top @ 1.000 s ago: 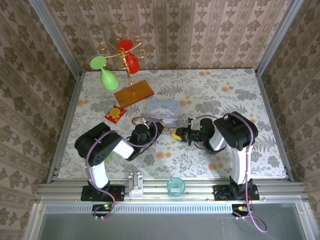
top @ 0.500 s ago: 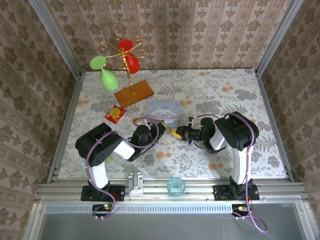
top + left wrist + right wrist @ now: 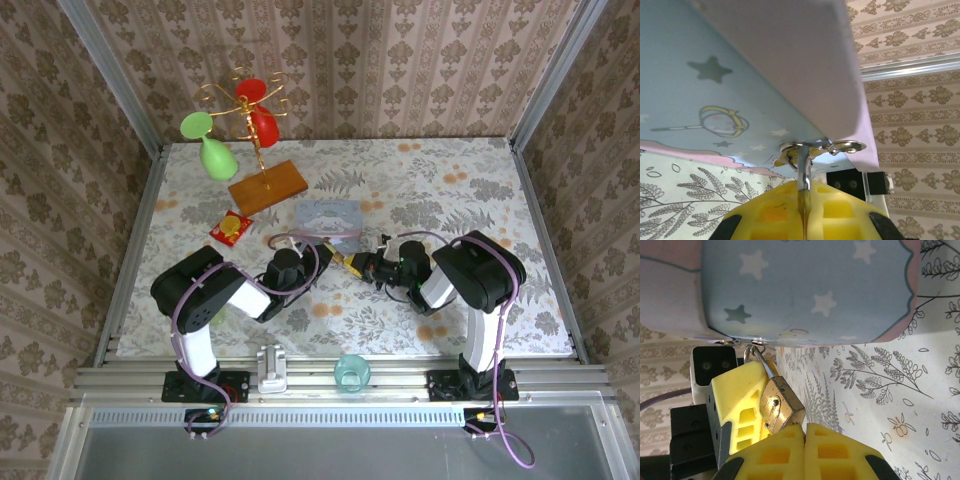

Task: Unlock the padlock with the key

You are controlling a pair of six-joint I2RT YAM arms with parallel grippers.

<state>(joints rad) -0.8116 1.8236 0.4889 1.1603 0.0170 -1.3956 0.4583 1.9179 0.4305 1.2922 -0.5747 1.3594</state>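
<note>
The brass padlock point(image 3: 782, 405) hangs by its silvery shackle point(image 3: 804, 172) from the hasp point(image 3: 820, 148) of the pale blue tin point(image 3: 326, 217). My left gripper point(image 3: 322, 254) is shut on the padlock; in the left wrist view the shackle runs straight into the seam between its yellow fingers point(image 3: 765, 215). My right gripper point(image 3: 804, 432) is shut, with its fingertips against the padlock's lower end. Of the key point(image 3: 804, 426) just a thin dark sliver shows at the seam between those pads. From above, both grippers meet just in front of the tin, with the padlock point(image 3: 343, 262) between them.
A red-and-yellow packet point(image 3: 231, 228) lies left of the tin. A wooden-based stand point(image 3: 266, 187) with green and red glasses stands at the back left. A teal cup point(image 3: 352, 372) sits on the front rail between the arm bases. Patterned walls close in three sides.
The right gripper has crept a little left and up toward the tin while its elbow swung out to the right. The left arm has barely moved. Both grippers stayed shut.
</note>
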